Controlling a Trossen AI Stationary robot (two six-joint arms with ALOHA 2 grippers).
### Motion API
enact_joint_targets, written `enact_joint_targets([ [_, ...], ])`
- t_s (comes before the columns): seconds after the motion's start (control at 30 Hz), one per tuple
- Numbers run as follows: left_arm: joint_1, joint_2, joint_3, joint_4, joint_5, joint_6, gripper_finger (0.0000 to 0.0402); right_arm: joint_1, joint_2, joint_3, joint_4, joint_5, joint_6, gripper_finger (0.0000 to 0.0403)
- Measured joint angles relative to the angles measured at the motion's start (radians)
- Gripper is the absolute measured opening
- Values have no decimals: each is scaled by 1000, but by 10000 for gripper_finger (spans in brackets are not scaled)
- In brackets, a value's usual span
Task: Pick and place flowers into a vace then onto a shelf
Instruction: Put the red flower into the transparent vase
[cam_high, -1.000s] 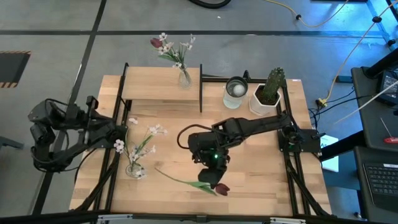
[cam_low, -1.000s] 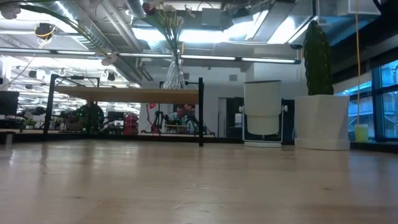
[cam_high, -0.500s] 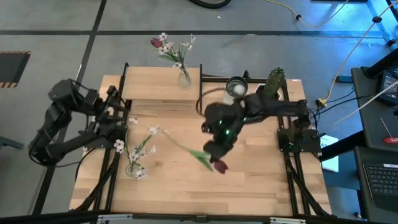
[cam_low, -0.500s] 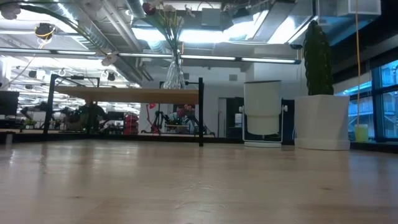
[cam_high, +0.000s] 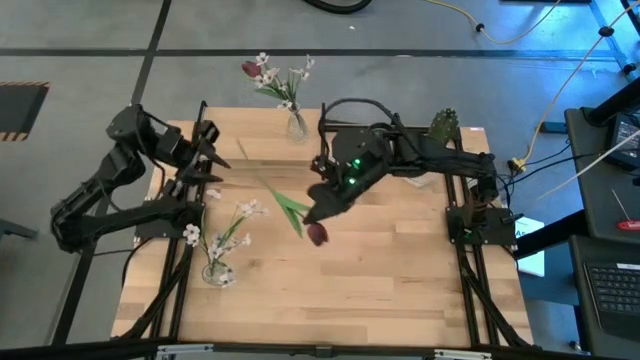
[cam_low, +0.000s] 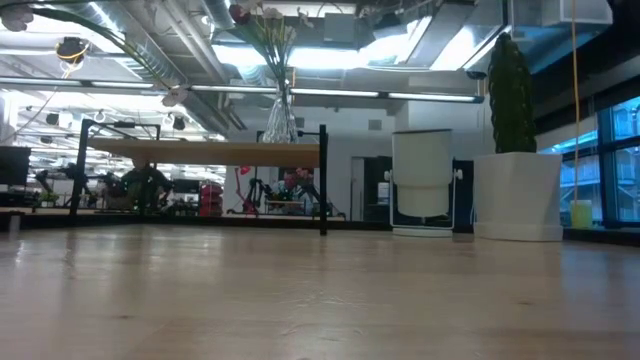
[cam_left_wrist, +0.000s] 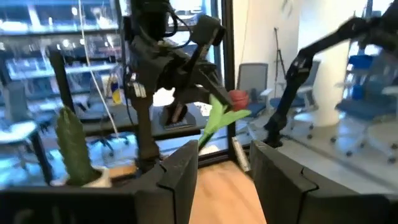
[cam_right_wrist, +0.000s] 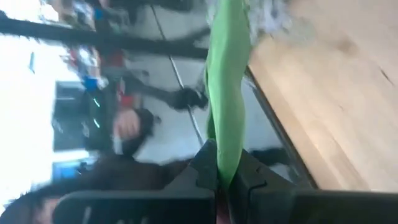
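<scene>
My right gripper (cam_high: 319, 208) hovers over the middle of the table, shut on a tulip. The tulip's dark red head (cam_high: 317, 235) shows just past the gripper, and its green leaf (cam_high: 291, 211) and thin stem (cam_high: 262, 182) reach toward the far left. My left gripper (cam_high: 212, 151) is raised by the shelf's left end, open and touching nothing. Its wrist view shows the tulip head (cam_left_wrist: 238, 98) in the right arm's hold. The light-wood shelf (cam_high: 245, 138) carries a glass vase of flowers (cam_high: 295, 121). A second vase with white blossoms (cam_high: 218, 268) stands on the table at the near left. My right gripper pinches the tulip between its two fingers at the green leaf and stem (cam_right_wrist: 227, 149), close to the red head. The fingers slant down from the far right. The tulip is lifted clear of the table, with its stem sticking out sideways and its head (cam_high: 317, 235) lowest.
A green cactus in a white pot (cam_high: 441, 128) stands at the far right, partly under the right arm. The shelf's black posts (cam_high: 323, 140) rise beside that arm. Bare tabletop (cam_high: 400, 290) lies along the near side. The low view shows none of the arms.
My right gripper has lifted the tulip higher from where it held it above the table's near part. It has carried the tulip up and toward the far left, turning it about. My left arm has risen and swung toward the far edge, next to the shelf.
</scene>
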Motion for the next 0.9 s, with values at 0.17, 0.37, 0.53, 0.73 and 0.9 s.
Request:
enact_joint_targets([
  [0.17,-52,18,0,0,-119,290,141,2,11,-1,132,1,97,10],
  [0.37,-128,18,0,0,-254,597,141,0,12,-1,131,130,100,10],
  [0.53,-192,18,0,-14,-410,746,141,2,12,-1,145,177,124,10],
  [0.73,-268,41,0,-31,-601,880,141,1,12,-1,192,194,148,10],
  [0.9,-327,58,0,-28,-707,896,141,4,12,-1,190,196,147,10],
])
